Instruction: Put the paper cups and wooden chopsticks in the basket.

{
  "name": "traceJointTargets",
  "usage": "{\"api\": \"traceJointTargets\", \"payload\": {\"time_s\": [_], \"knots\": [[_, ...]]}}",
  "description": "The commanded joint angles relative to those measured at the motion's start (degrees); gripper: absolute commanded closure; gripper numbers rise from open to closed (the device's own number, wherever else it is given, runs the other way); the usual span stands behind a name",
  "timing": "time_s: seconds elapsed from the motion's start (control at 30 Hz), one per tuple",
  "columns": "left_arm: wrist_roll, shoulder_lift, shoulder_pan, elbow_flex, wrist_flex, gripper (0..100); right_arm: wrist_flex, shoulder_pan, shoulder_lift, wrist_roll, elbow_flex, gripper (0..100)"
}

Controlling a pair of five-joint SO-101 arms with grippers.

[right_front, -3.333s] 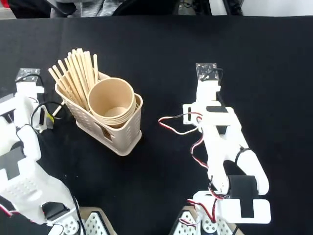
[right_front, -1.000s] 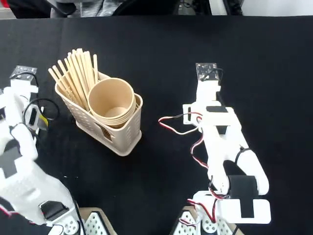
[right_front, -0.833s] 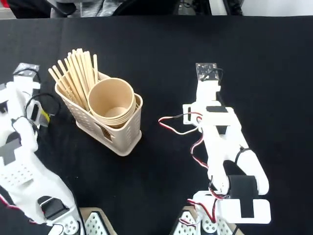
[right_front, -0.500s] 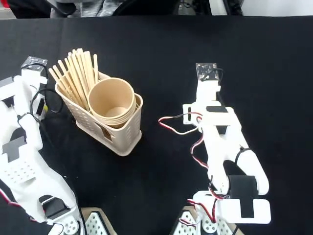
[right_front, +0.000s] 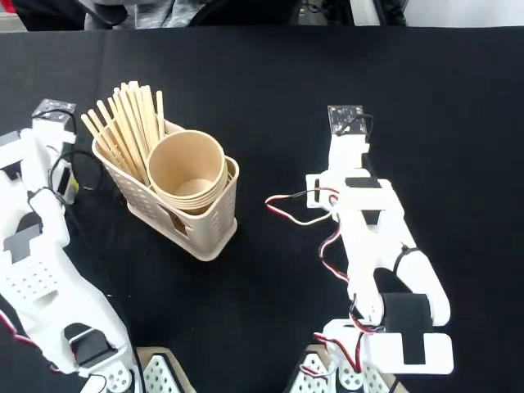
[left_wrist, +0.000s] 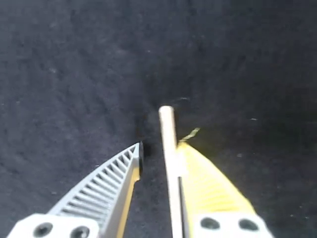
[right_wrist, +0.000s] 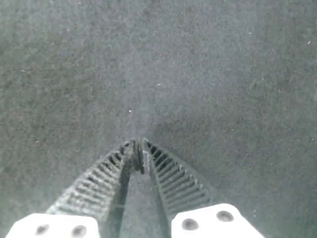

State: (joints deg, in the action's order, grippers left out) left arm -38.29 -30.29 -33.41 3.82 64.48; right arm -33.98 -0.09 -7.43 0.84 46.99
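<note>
The black table (right_front: 270, 74) lies under both my arms, and on it the basket (right_front: 205, 233) stands between them, closer to my left arm (right_front: 37, 237) than to my right arm (right_front: 368, 229). The stacked paper cups (right_front: 187, 168) sit inside the basket, and a fan of wooden chopsticks (right_front: 131, 123) leans out of its far end. One loose chopstick (left_wrist: 167, 129) is at my left gripper (left_wrist: 161, 146), whose jaws are apart. The stick lies flat against the yellow finger with a gap to the grey one, its long axis running along my fingers and out past the tips. I cannot tell whether it is gripped or resting on the cloth. I judge the basket is to this gripper's right, so the stick goes that way, stood on end. My right gripper (right_wrist: 137, 148) is closed on nothing
</note>
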Motion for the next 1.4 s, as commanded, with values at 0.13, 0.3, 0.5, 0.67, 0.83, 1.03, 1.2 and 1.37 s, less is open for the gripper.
{"api": "traceJointTargets", "payload": {"time_s": [0.13, 0.3, 0.5, 0.67, 0.83, 1.03, 1.2, 1.37], "knots": [[0.79, -5.54, -0.92, 5.32, 2.73, 98, 0.70, -0.70, -1.36, 0.00, -0.22, 98.4], [0.79, -2.99, -0.75, 8.04, 9.76, 97, 0.79, -0.70, -1.36, 0.00, -0.22, 98.4], [1.14, 8.62, -1.45, 6.20, 15.21, 97, 0.88, -0.70, -1.36, 0.00, -0.22, 98.4], [6.95, 26.81, -2.24, -3.74, 12.92, 97, 0.88, -0.70, -1.36, 0.00, -0.22, 98.4], [11.69, 50.99, -2.77, -25.10, -2.02, 97, 0.70, -0.70, -1.36, 0.00, -0.22, 98.4], [38.42, 77.01, -7.25, -41.10, -23.91, 97, 0.70, -0.70, -1.36, 0.00, -0.22, 98.4], [44.84, 84.22, -2.59, -33.71, -34.64, 97, 0.62, -0.70, -1.36, 0.00, -0.22, 98.4], [45.27, 86.42, 7.43, -16.66, -35.69, 97, 0.62, -0.70, -1.36, 0.00, -0.31, 98.4]]}}
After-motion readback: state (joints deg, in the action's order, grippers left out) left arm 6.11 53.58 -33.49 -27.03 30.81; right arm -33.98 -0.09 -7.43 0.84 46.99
